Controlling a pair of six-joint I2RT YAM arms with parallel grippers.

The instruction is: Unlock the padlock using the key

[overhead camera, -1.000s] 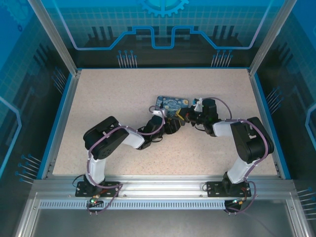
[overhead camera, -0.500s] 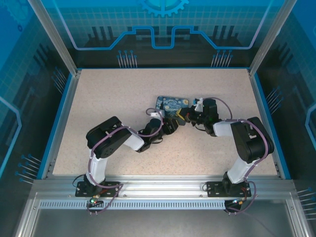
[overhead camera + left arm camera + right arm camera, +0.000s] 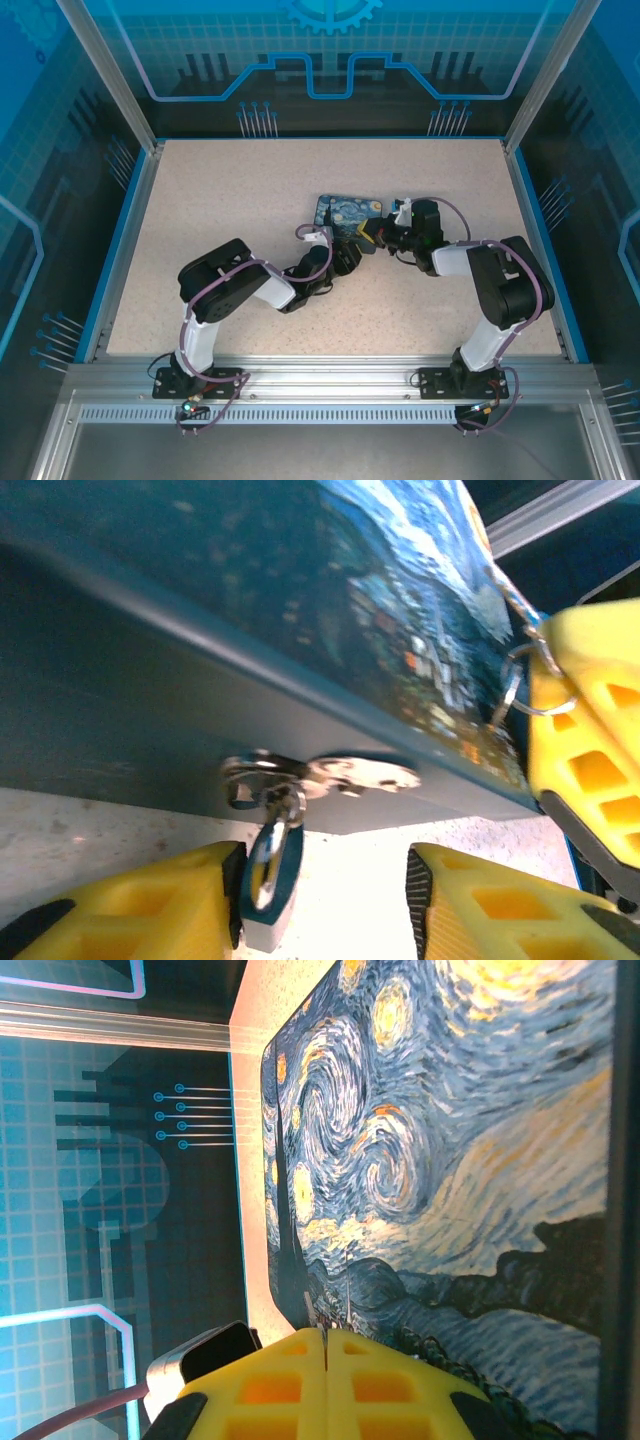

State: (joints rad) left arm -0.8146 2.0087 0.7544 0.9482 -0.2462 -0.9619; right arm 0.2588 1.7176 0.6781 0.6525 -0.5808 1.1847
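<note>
One change marks the last second: the left tool (image 3: pixel 325 882), which stood wider, has narrowed around the padlock (image 3: pixel 268 885) and is still closing. In the top view the left arm has also shifted slightly, its tool still at the near side of the box (image 3: pixel 300 580).

The padlock hangs from the hasp (image 3: pixel 330 775) on the box's front edge, its body dropping below the box toward the tabletop (image 3: pixel 250 200). It rests against one yellow finger (image 3: pixel 150 905) of the left tool. The other finger stands clear of it, so the tool is apart, bracketing the lock, not clamped on it.

The key (image 3: pixel 324 1332) is at the box's right near corner. I take it to be the thin dark sliver at the seam of the right tool (image 3: pixel 327 1358), whose fingers are pressed together on it. Its ring (image 3: pixel 520 685) shows beside those fingers in the left wrist view. The right arm has not shifted.

To my eye the left side is settling in to steady the lock before the key comes across, and that hold is not yet firm. The shackle still sits through the hasp, so the lock appears unopened. The keyhole is hidden, and the key remains apart from the padlock, further along the box's front edge.
</note>
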